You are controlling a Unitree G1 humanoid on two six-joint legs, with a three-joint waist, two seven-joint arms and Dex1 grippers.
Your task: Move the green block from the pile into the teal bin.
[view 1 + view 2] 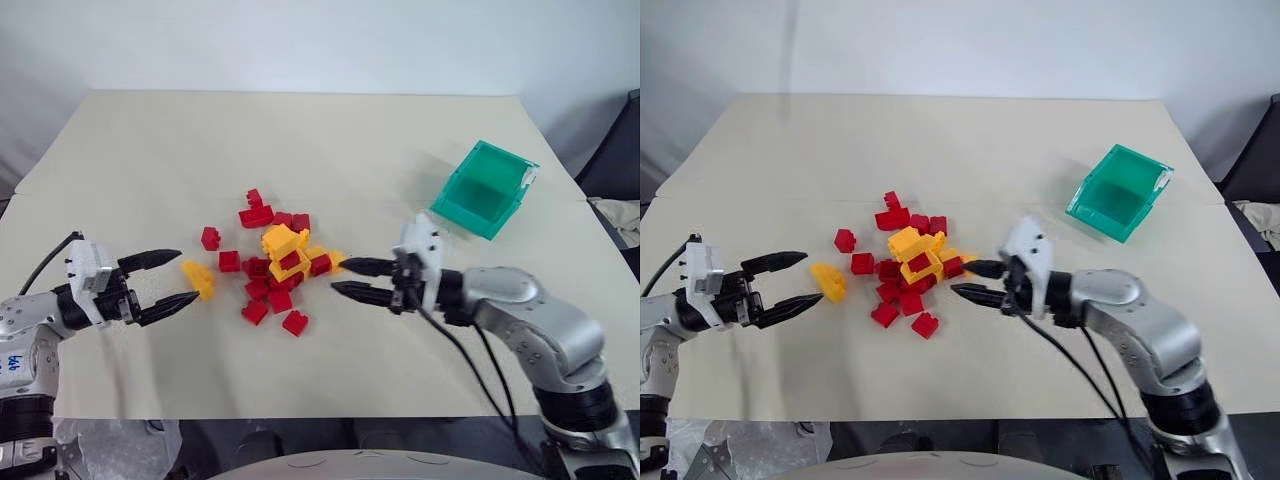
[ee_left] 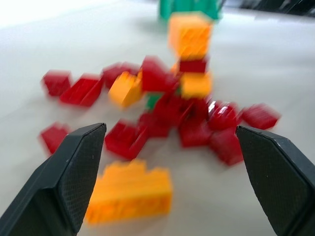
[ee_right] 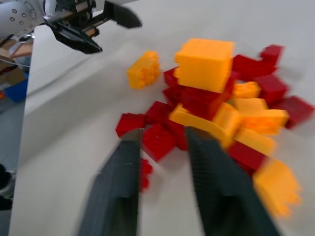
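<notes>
1. The step in hand looks like the search and approach: the green block (image 2: 153, 100) is still in the pile (image 1: 275, 263), and neither gripper holds anything.
2. The green block shows as a small green patch low in the middle of the pile, wedged between red bricks and under a yellow one, seen from the left wrist. From the head views it is hidden by the bricks above it.
3. The right gripper (image 1: 358, 279) sits just beside the pile on the side nearer the teal bin (image 1: 487, 189), pointing at the bricks. Its jaws are parted by a narrow gap and grip nothing.
4. The left gripper (image 1: 162, 281) is on the far side of the pile from the bin. Its jaws stand wide open and empty, with 1 stray yellow brick (image 1: 198, 278) just off their tips.
5. The next move probably calls for uncovering the block, since it is buried. A gripper would have to push aside or lift the yellow and red bricks on top, then close on the green one without dragging neighbours along.
6. The tall yellow-and-red stack (image 1: 287, 250) in the pile could topple during that.
7. The teal bin stands well apart from the pile on the bench (image 1: 320, 140), upright with its mouth facing up. Its visible interior looks empty.
</notes>
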